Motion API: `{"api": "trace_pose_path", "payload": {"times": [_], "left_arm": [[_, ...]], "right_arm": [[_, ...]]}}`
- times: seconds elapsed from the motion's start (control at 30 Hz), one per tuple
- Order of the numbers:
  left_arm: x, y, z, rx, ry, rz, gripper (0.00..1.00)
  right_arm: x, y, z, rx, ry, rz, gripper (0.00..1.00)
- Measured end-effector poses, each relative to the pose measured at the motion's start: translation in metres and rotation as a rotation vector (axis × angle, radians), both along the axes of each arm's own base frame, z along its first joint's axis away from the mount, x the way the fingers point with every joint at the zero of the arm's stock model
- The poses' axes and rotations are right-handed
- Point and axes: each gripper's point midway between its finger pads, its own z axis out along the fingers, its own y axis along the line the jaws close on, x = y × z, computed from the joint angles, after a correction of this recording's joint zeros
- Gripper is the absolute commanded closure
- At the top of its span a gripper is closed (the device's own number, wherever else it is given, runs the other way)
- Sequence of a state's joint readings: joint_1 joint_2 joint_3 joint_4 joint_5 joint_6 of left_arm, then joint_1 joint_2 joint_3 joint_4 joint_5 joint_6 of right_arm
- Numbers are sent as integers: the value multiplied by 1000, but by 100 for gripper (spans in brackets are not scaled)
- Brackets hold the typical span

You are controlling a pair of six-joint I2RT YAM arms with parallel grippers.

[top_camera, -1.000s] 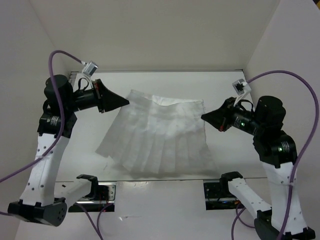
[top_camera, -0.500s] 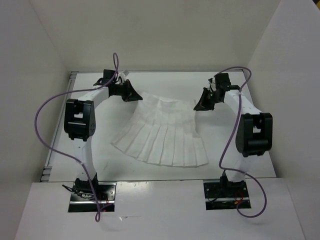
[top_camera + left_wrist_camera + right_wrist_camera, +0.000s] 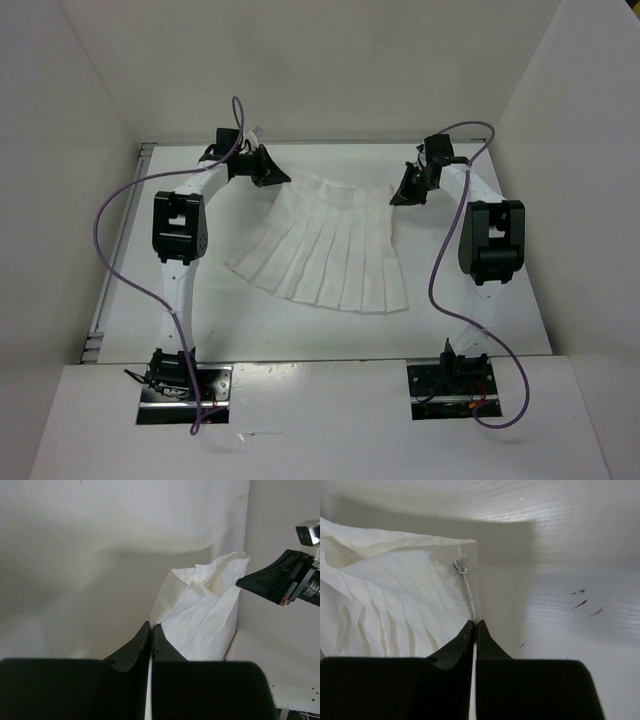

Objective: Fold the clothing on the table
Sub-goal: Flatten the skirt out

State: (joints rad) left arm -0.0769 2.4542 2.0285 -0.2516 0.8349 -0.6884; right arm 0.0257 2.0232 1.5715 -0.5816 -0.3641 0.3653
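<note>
- Shows a white pleated skirt (image 3: 325, 245) fanned out on the desk (image 3: 250, 325), in its far half, between the two arms.
- Puts the narrow waistband at the far side and the wide hem toward the arm bases, with the hem slanting nearer on the right.
- Shows the cloth creased and bunched near the waistband in the left wrist view.
- Shows a small metal clasp (image 3: 460, 567) at the waistband's right corner, just past the right jaws' tips.
- Finds the left jaws together, pinching the skirt's far-left corner, with cloth coming out right at the tips.
- Finds the right jaws together too, clamped on the edge of the far-right corner.
- Has the left arm (image 3: 180, 225) and right arm (image 3: 490, 240) reaching from the near edge to those corners, elbows out to the sides.
- Loops a purple cable (image 3: 236, 115) along each arm.
- Closes in the desk with white walls (image 3: 330, 70) on three sides.
</note>
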Motion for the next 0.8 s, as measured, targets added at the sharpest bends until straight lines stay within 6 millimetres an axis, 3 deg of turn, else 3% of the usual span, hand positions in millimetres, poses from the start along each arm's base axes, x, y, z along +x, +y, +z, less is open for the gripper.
{"api": "trace_pose_path", "payload": {"times": [0.17,0.3,0.5,0.6,0.8], "left_arm": [[12,-3,-29,11,37,3,100],[13,-11,-43,31,73,0,100],[18,-35,-30,46,47,-29,100],[20,-46,-23,45,29,-46,100],[29,-63,-18,52,-13,-81,100]], "right_arm": [[17,-4,-11,-24,0,-13,98],[17,-6,-33,-38,42,-16,93],[15,-10,-46,-64,68,-22,57],[16,-12,-47,-76,66,-26,52],[19,-15,-52,-90,68,-31,52]]}}
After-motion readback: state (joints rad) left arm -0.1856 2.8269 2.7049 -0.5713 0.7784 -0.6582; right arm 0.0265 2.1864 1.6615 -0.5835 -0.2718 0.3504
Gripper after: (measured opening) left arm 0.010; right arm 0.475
